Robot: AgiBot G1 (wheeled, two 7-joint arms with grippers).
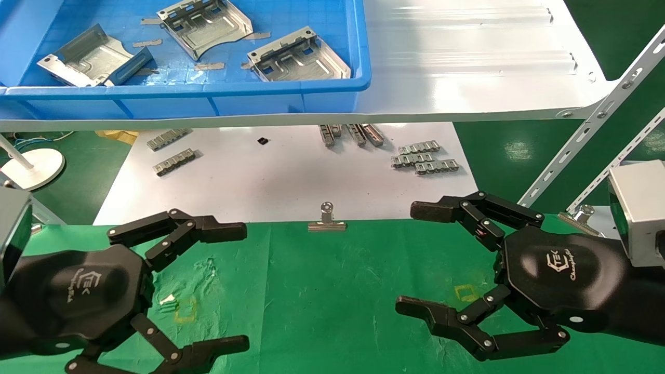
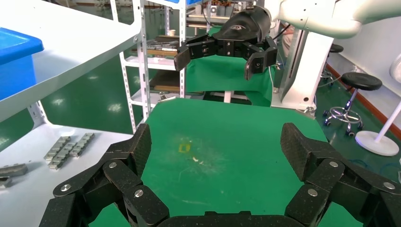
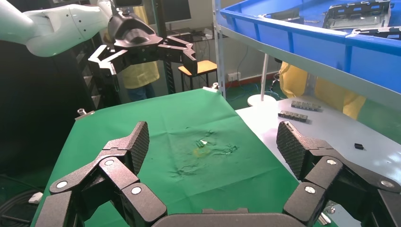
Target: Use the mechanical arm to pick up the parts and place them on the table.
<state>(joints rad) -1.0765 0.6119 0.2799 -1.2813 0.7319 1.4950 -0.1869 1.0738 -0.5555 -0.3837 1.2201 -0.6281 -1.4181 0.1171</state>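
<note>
While we looked down, a wrinkled green counter (image 1: 332,291) lay before us, a white board (image 1: 291,176) beyond it and a glossy shelf (image 1: 467,62) above. Our left gripper (image 1: 247,285) and right gripper (image 1: 405,257) hovered over the cloth, fingers (image 1: 218,228) spread wide, holding nothing. Three silvery parts (image 1: 298,57) lay in a blue bin (image 1: 208,98) on the shelf, well apart from both. Bin and arms were cut off at the edges.

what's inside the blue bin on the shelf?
Blue bin on the white shelf holds three metal parts and scattered grey strips. Its far end is cut off by the frame.
</note>
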